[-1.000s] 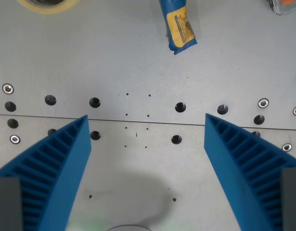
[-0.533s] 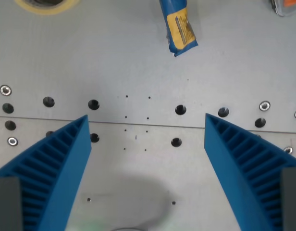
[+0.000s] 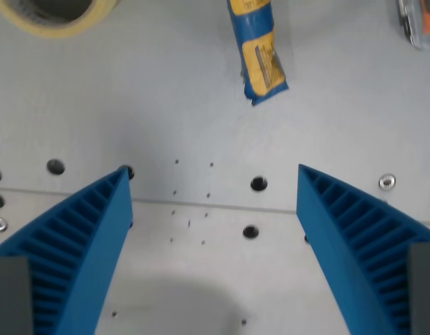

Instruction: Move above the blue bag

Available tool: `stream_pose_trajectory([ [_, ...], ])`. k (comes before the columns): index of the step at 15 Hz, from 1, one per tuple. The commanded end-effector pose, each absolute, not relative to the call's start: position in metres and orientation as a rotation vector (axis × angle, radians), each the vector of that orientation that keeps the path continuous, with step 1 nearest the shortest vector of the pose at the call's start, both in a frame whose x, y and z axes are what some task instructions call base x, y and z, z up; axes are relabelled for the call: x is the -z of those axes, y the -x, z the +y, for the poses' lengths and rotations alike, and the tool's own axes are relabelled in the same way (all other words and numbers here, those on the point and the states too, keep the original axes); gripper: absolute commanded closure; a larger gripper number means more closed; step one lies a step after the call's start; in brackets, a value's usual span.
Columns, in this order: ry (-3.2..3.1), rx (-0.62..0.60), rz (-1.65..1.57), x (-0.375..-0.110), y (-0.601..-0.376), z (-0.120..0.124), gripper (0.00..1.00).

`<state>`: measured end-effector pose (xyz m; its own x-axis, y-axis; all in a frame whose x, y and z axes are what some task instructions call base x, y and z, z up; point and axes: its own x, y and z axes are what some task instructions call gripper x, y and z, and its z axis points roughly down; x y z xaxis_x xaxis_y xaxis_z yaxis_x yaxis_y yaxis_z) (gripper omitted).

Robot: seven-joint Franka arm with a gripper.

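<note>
From where the wrist looks down, the gripper (image 3: 211,183) has its two ribbed blue jaws spread wide, with nothing between them but bare grey table (image 3: 131,105) and its rows of bolt holes. The blue bag (image 3: 257,49) is not under the jaws yet: it lies ahead of them, beyond the fingertips, and a touch toward the wrist view's right of the midline between them. Its near end, the crimped edge below the yellow label, is apart from both tips, while its far end runs out of the top of the view, so I can't see its full length.

The bag's long axis runs almost straight away from the jaws, leaning only slightly, so it crosses the line from one jaw to the other rather than lying along it. By my reckoning the arm needs to travel forward, with a small nudge toward the right jaw's side, to bring the gap over the bag's middle.

A roll of tape (image 3: 51,14) sits ahead and off beyond the left jaw, well clear.
</note>
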<state>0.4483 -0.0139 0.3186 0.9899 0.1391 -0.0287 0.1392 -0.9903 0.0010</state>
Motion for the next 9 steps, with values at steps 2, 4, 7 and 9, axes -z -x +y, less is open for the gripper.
stream_pose_trajectory([
  [2, -3.108, -0.085, 0.364, -0.300, -0.452, -0.022, 0.00],
  [4, -3.103, -0.086, 0.388, -0.291, -0.457, -0.024, 0.00],
  [7, -3.096, -0.091, 0.423, -0.276, -0.464, -0.026, 0.00],
  [9, -3.091, -0.087, 0.448, -0.266, -0.470, -0.028, 0.00],
])
